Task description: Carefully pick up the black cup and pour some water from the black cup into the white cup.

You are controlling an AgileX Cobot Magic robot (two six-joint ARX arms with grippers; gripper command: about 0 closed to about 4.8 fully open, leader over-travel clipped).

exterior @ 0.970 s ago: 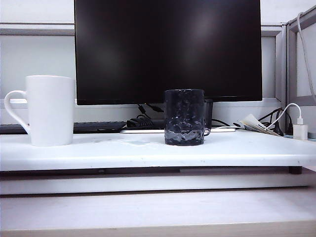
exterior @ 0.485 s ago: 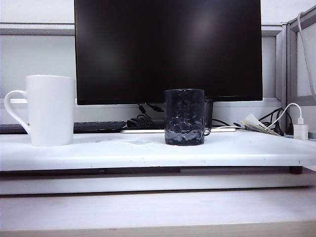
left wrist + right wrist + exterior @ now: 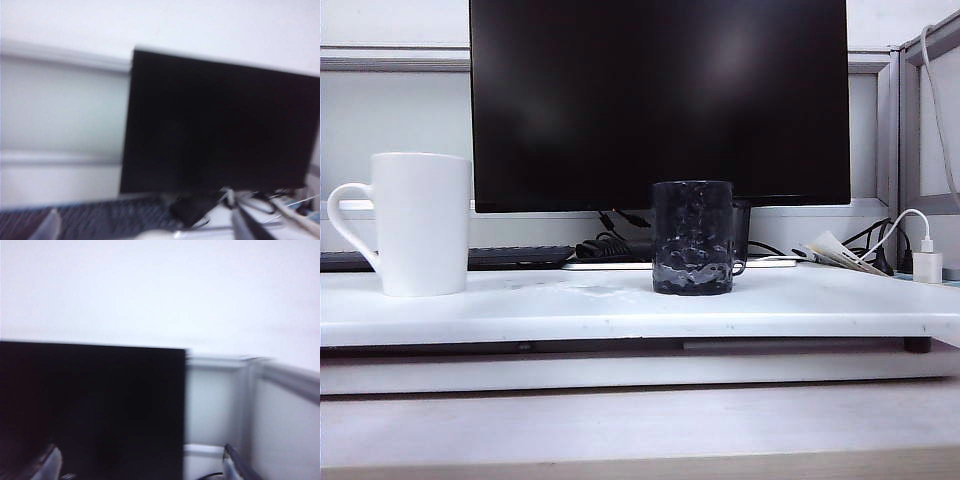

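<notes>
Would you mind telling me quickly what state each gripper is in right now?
Left gripper: open, holding nothing, raised toward the monitor.
Right gripper: open, holding nothing, also facing the monitor.

We see neither arm in the exterior view. Left claw [image 3: 142, 227]: only two fingertips [image 3: 48, 226] show in its blurred wrist view, spread wide, nothing between them. Right claw [image 3: 140, 465]: same, fingertips [image 3: 235, 466] wide apart, empty.

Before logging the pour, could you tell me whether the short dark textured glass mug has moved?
No. The dark mug stays in front of the black monitor's lower edge.
</notes>
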